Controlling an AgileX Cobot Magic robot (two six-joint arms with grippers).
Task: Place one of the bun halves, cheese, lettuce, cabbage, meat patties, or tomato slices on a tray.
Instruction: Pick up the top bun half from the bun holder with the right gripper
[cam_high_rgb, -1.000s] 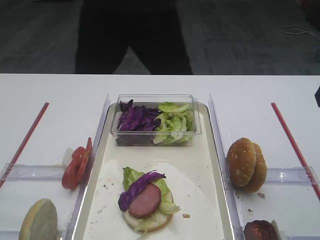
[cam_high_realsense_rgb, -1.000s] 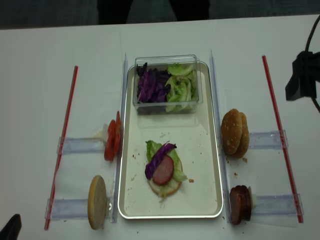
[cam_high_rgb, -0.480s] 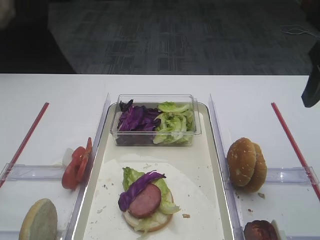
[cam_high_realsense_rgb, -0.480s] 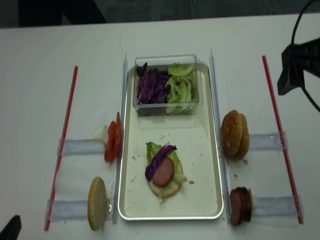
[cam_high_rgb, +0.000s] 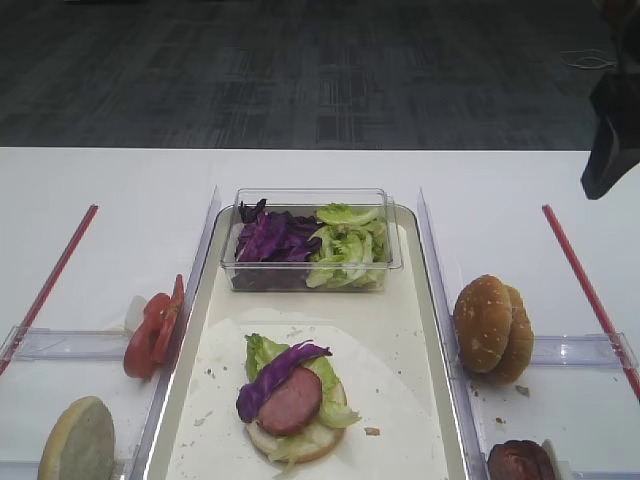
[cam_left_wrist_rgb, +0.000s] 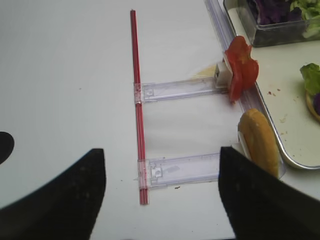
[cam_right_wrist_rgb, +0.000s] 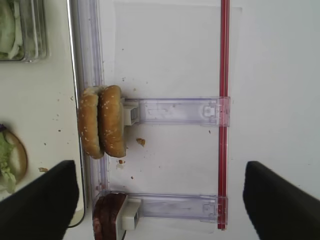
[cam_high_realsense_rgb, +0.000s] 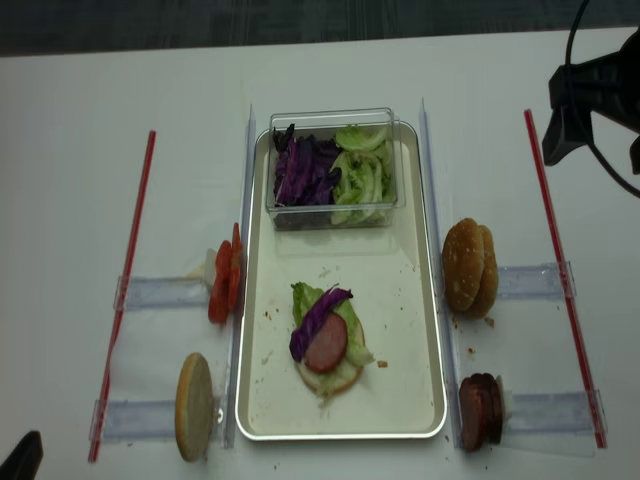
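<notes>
1. The right gripper (cam_right_wrist_rgb: 160, 200) has its fingers (cam_right_wrist_rgb: 37, 200) spread wide apart; they hold nothing and touch nothing, hanging above the table to the right of the tray.
2. The left gripper (cam_left_wrist_rgb: 160, 200) also has its fingers (cam_left_wrist_rgb: 55, 200) wide apart and empty, over bare table left of the tray.
3. The tray (cam_high_realsense_rgb: 420, 330) lies in the middle. On its cream surface sits a bun base stacked with lettuce (cam_high_realsense_rgb: 305, 298), a strip of purple cabbage (cam_high_realsense_rgb: 318, 315) and one meat patty (cam_high_realsense_rgb: 326, 347).
4. A small clear plastic box (cam_high_realsense_rgb: 332, 168) stands at the tray's far end, with shredded purple cabbage in its left part and pale lettuce in its right part.
5. The bun halves (cam_high_realsense_rgb: 468, 266), two golden speckled domes, stand on edge side by side, just off the tray's right rim, against a narrow clear side tray (cam_high_realsense_rgb: 530, 281).
6. Dark meat patties (cam_high_realsense_rgb: 479, 409) stand on edge nearer the camera on that same side.
7. Tomato slices (cam_high_realsense_rgb: 224, 282) stand on edge just left of the tray.
8. A pale flat-faced bun half (cam_high_realsense_rgb: 194, 404) stands on edge nearer the camera on the left.
</notes>
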